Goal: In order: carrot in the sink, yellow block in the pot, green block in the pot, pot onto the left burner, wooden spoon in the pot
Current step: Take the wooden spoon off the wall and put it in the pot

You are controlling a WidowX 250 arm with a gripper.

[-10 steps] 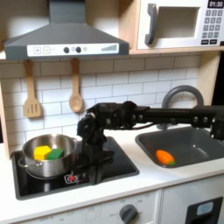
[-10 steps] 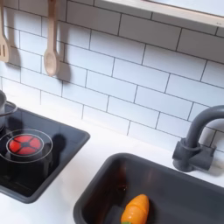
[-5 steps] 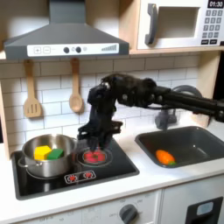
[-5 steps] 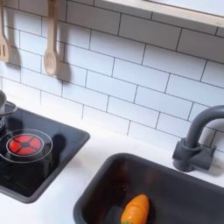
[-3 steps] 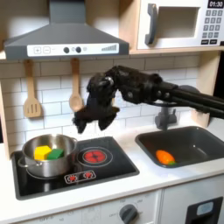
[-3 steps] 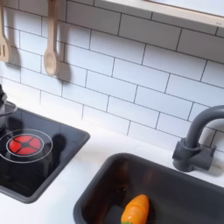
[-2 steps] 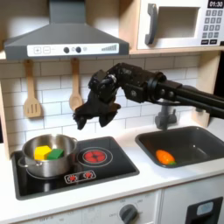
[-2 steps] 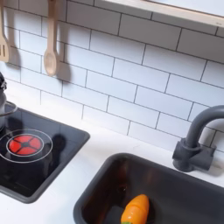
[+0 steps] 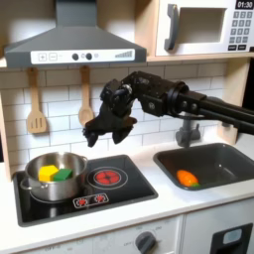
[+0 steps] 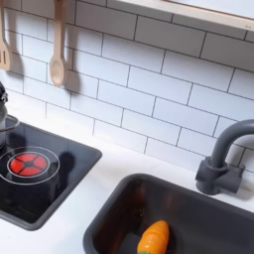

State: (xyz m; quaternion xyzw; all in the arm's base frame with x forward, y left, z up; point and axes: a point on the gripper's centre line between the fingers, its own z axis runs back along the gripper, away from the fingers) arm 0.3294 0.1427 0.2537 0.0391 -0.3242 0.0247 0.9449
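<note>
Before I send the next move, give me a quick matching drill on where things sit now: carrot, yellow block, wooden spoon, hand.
Things:
1. carrot
2. yellow block
3. wooden spoon
4. hand

Places:
A. hanging on the tiled wall
B. in the air above the stove, near the wall
C. in the sink
D. in the pot, beside the green block

Pairs: 1-C, 2-D, 3-A, 4-B

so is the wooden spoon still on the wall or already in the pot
On the wall. The wooden spoon hangs on the tiles beside the claw; the pot holds only the two blocks.
</note>
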